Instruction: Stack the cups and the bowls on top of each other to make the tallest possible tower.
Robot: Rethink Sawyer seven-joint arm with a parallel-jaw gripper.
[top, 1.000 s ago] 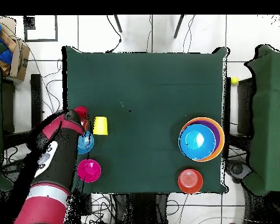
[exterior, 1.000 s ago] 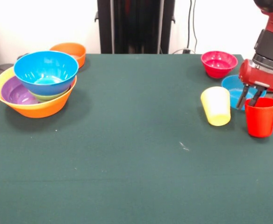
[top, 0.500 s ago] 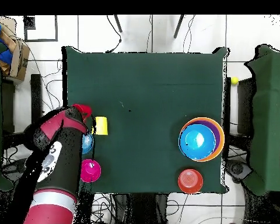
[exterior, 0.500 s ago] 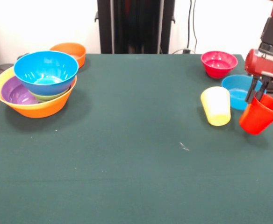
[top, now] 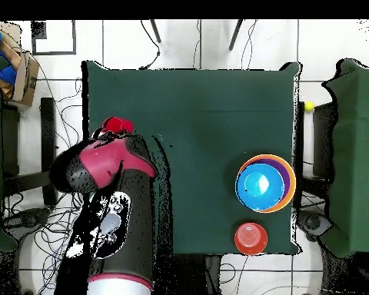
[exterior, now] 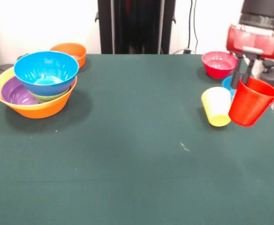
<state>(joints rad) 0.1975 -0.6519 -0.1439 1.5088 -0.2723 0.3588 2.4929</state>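
Note:
My gripper (exterior: 240,78) is shut on the rim of the red cup (exterior: 250,101) and holds it tilted, lifted off the table at the right. The yellow cup (exterior: 216,106) stands just left of it. A blue bowl (exterior: 227,83) is mostly hidden behind the red cup, and the pink-red bowl (exterior: 219,63) sits beyond it. The tower (exterior: 36,84) stands at the left: a large yellow-orange bowl (exterior: 43,108) holding a purple bowl (exterior: 16,92), a green one and a blue bowl (exterior: 46,71) on top. In the overhead view the arm hides the yellow cup; the red cup (top: 117,125) and the tower (top: 265,183) show.
A small orange bowl (exterior: 70,51) sits behind the tower near the table's far edge; it also shows in the overhead view (top: 250,238). The dark green table (exterior: 137,150) ends close to the right of the cups. The robot's black pedestal (exterior: 136,26) stands behind the table.
The gripper has lifted the red cup off the table and moved it up and toward the yellow cup. The cup now hangs tilted. The other cups and bowls have not moved.

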